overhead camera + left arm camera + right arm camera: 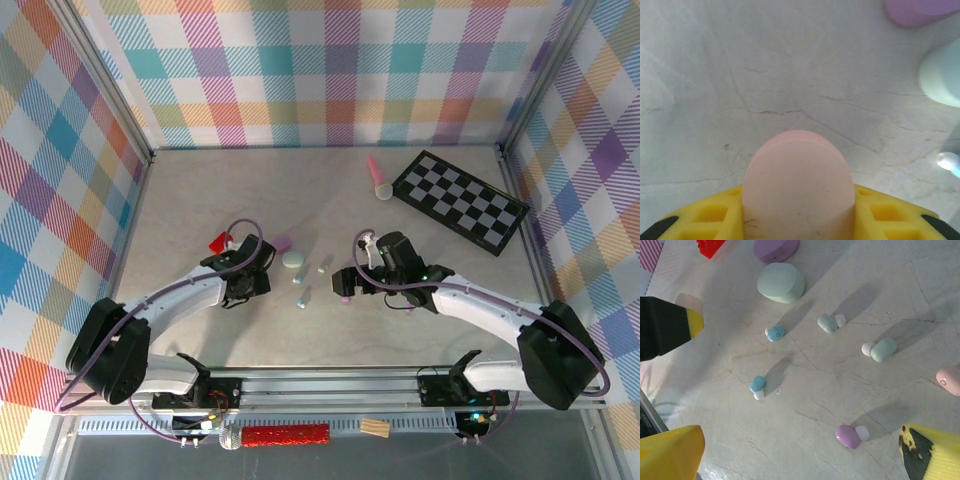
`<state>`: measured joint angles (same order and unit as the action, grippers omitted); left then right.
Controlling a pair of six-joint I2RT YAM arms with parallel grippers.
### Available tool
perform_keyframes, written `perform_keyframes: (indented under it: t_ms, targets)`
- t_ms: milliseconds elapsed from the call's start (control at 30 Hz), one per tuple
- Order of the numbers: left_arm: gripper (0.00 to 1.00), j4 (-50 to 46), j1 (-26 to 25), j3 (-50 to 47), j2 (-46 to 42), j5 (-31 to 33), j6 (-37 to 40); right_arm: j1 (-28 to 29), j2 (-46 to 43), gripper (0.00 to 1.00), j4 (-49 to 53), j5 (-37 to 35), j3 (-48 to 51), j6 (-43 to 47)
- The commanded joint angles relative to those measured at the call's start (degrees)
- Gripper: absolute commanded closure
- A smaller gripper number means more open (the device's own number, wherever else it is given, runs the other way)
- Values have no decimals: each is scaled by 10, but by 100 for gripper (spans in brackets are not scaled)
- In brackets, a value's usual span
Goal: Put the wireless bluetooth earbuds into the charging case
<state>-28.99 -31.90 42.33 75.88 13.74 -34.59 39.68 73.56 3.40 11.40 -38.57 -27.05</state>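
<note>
Step in hand: staging the case, no bud picked yet. Left fingers point(710, 217) are clamped on the pink charging case point(799, 185), closed down to its width. Can't tell if its lid is open, or if it's lifted off the surface point(740, 75). Right fingers point(670, 452) are spread wide with nothing between them, hovering over the loose buds. The buds lie on the surface between the two arms: two blue earbuds point(775, 332), two mint earbuds point(827, 323), a purple earbud point(847, 436) at 6 o'clock in the right wrist view, and a pink earbud point(950, 381) at 3 o'clock on the frame edge. Mint case point(781, 282) and purple case point(775, 249) sit just beside each other at 11–12 o'clock. No bud is in any case. Next move, my read: left arm carries the pink case to the middle, beside the open right gripper. The buds are tiny and rounded, so the fingers must straddle the body squarely or it'll squirt out. Then carry it to the case. The case needs to be open, sockets up.
</note>
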Motion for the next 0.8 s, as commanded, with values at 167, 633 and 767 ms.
perform_keyframes:
  t_ms: [167, 633, 767]
  targets:
    - [58, 99, -49, -8, -42, -48, 140, -26, 3, 1, 4, 56, -36, -68]
    - [58, 253, -99, -1, -51, -289, 344, -86, -13, 3, -22, 206, -47, -154]
    - [58, 274, -106, -1, -46, -342, 382, -88, 6, 8, -39, 246, -57, -191]
